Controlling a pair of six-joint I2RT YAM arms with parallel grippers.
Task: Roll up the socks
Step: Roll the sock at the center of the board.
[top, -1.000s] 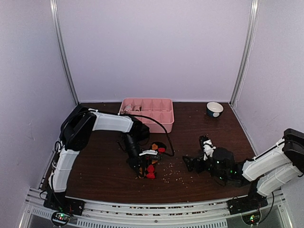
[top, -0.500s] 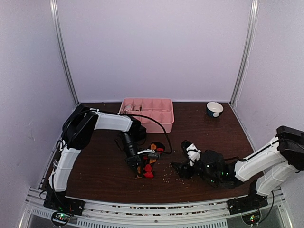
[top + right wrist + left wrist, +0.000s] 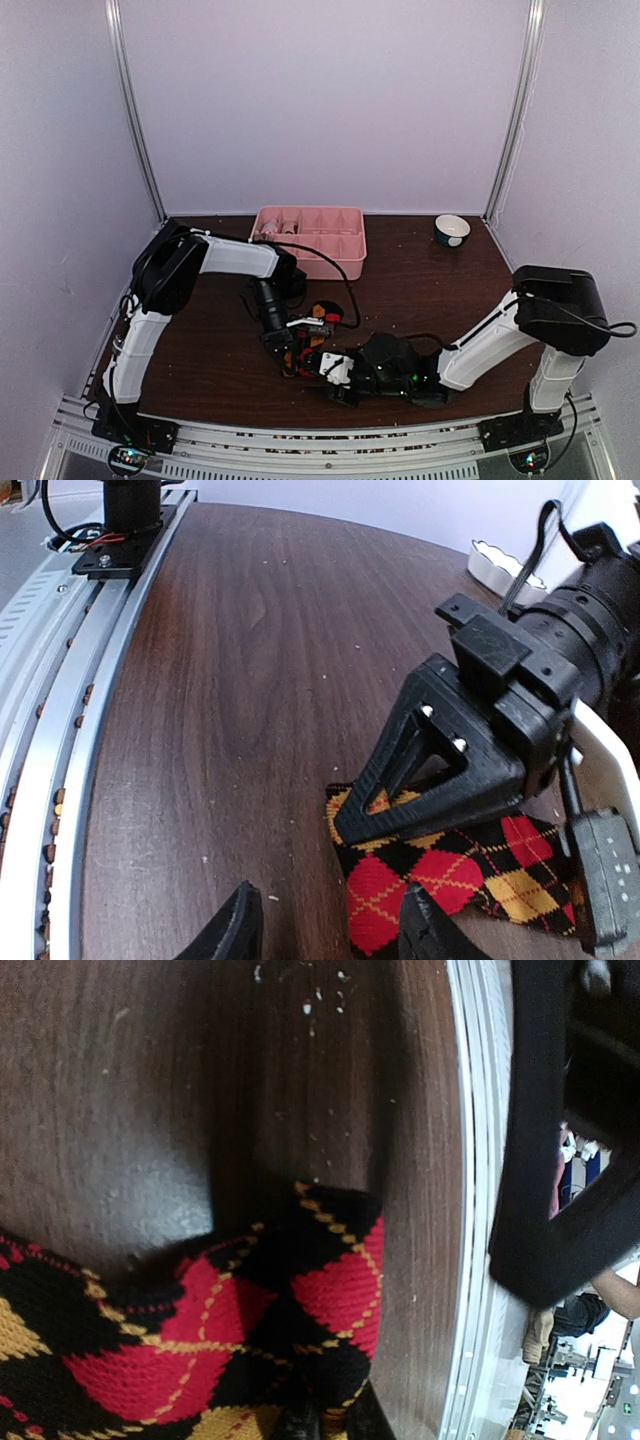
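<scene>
One of the socks, black with red and yellow diamonds, lies flat on the dark wooden table near its front edge. My left gripper is shut on the sock, and its black fingers press down on the fabric. My right gripper is low over the table, right in front of the left one. Its jaws stand apart, with the sock's near end partly between them and not pinched. From above, the left gripper and the right gripper nearly touch over the sock.
A pink compartment tray stands at the back centre of the table. A small bowl sits at the back right. Crumbs dot the wood around the sock. The metal front rail runs close by, with the left arm's base on it.
My right arm has swung left across the table to the sock, and its jaws have narrowed from wide open. The left gripper has kept its hold, shifting slightly.
</scene>
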